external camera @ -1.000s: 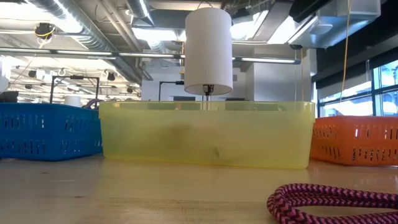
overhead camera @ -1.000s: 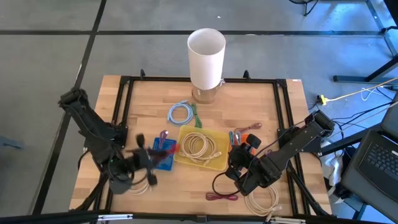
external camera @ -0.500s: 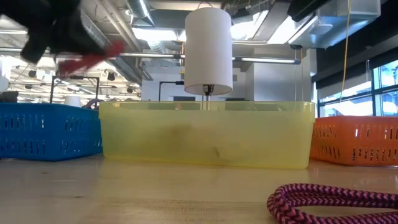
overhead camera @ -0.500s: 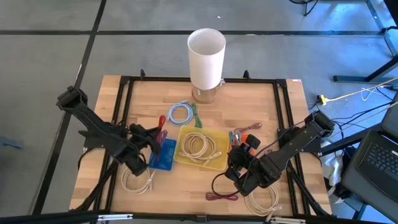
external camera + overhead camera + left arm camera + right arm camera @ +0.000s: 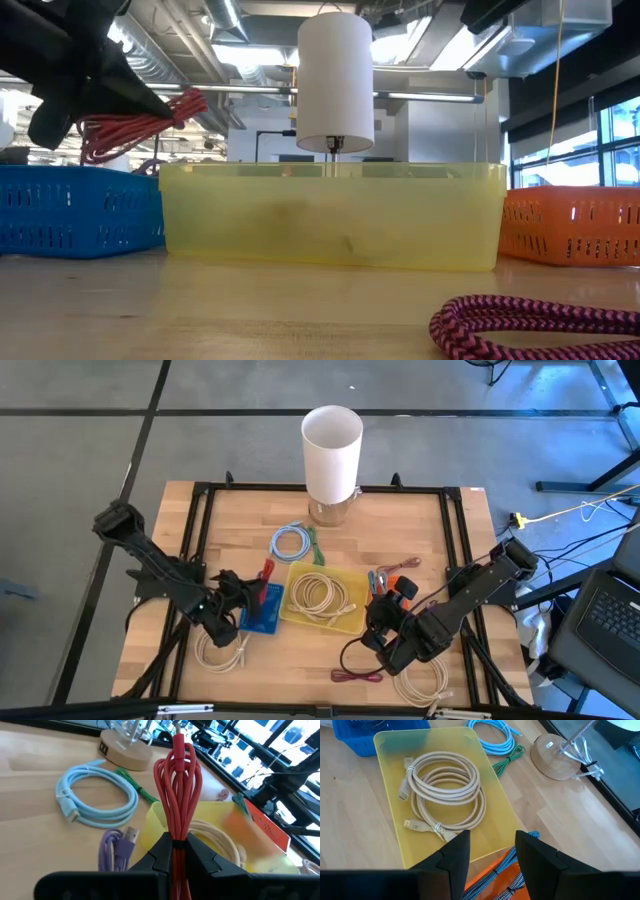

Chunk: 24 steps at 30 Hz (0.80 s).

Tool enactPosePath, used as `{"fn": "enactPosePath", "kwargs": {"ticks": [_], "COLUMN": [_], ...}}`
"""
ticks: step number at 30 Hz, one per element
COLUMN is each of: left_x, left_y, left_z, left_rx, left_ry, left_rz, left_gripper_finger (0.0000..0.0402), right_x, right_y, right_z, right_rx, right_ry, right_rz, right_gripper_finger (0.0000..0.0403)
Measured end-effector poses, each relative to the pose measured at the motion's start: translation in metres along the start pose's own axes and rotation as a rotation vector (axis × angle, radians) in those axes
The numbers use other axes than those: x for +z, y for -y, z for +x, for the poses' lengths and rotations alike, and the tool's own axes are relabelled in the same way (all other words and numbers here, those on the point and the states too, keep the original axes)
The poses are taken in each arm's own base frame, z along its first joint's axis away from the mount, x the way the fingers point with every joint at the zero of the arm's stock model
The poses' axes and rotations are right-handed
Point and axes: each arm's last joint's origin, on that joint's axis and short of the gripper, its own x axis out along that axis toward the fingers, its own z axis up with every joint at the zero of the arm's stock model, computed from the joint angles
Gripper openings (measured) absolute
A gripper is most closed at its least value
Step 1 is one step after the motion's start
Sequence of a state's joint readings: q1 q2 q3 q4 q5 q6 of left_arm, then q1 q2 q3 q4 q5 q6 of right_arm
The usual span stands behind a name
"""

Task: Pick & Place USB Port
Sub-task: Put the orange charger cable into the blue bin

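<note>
We log the left gripper (image 5: 243, 597) raised above the desk (image 5: 420, 525), over the blue bin (image 5: 262, 611), its fingers (image 5: 159, 851) clamped tight on a red coiled USB cable (image 5: 177, 785); the bundle sticks out forward past the fingertips, pinched at its waist, and in the low view it hangs in the air above the bin's rim (image 5: 70, 175), clear of the contents. A cream cable coil (image 5: 220, 652) lies on the desk near the front left, just in front of that arm. Beyond the gripper we note a purple cable (image 5: 117, 845) with a bare USB plug, then a light blue cable coil (image 5: 290, 541) with a green cable (image 5: 316, 546) touching its right side, and the white lamp (image 5: 331, 450) on its wooden base at the back. At centre sits the yellow bin (image 5: 345, 618), touching the blue one, holding a beige cable coil (image 5: 447, 790). A maroon braided cable (image 5: 357, 676) lies in front of it. Right of the yellow bin is the orange bin (image 5: 402, 588). The right gripper (image 5: 490, 852) hovers by the near right corner of the yellow bin, its fingers parted and empty. Another cream coil (image 5: 422, 682) lies at front right.
</note>
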<state>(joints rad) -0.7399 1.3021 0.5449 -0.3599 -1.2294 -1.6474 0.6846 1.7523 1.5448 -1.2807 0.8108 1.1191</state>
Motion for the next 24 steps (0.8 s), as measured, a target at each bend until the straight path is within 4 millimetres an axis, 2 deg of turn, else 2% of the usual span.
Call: {"fn": "enactPosePath", "kwargs": {"ticks": [5, 17, 20, 24], "left_x": [-0.011, -0.054, -0.058, -0.058], "left_y": [-0.002, -0.016, -0.016, -0.015], "left_z": [0.003, 0.012, 0.012, 0.010], "left_rx": [0.019, 0.084, 0.074, 0.059], "left_ry": [-0.022, -0.080, -0.064, -0.053], "left_rz": [-0.010, -0.070, -0.061, -0.045], "left_gripper_finger": [0.0023, 0.0023, 0.0023, 0.0054], "right_x": [0.000, -0.005, -0.005, -0.005], "right_y": [-0.001, -0.004, -0.004, -0.004], "right_z": [-0.001, -0.007, -0.007, -0.007], "right_rx": [0.008, 0.025, 0.024, 0.024], "right_ry": [0.000, 0.006, 0.007, 0.007], "right_rz": [0.003, -0.012, -0.012, -0.012], "right_gripper_finger": [0.0159, 0.0159, 0.0159, 0.0159]}}
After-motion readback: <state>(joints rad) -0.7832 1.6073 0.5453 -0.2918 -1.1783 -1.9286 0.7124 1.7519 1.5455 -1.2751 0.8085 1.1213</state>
